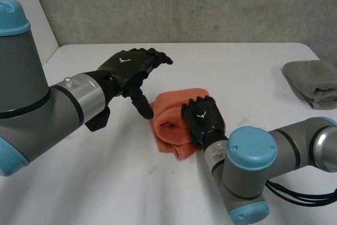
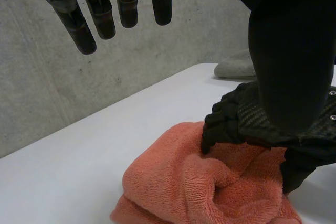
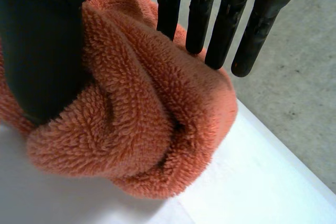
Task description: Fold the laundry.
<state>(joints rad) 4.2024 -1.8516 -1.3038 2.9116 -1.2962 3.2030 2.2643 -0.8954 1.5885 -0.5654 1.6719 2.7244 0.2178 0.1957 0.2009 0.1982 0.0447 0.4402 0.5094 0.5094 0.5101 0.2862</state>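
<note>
right robot hand (image 1: 204, 119): we see it resting palm down on top of the orange towel (image 1: 167, 122), which sits on the white table (image 1: 247, 72).
right robot hand's state: in its own wrist view the fingers (image 3: 199, 19) lie straight over the top of the roll, and the thumb (image 3: 42, 51) presses into the pile from the side. A fat fold of cloth bulges between them, so we read this robot hand as clamped on the orange towel.
left robot hand (image 1: 129, 69): we see it held above the table, clear of the cloth, on the side of the roll away from the right robot hand.
left robot hand's state: its fingers (image 2: 100, 17) are straight and apart, and they hold nothing. Its thumb (image 1: 142, 106) points down towards the table, just beside the roll's edge. We cannot tell whether the tip touches the cloth.
orange towel's place: it lies under the right robot hand's palm, and in the left wrist view it is below the left robot hand's fingertips.
orange towel's shape: we see it bunched into a thick, loose roll. A hollow opens at the end facing the left robot hand.
grey towel (image 1: 313, 80): we see it folded on the table, well apart from both robot hands, out beyond the right robot hand.
</note>
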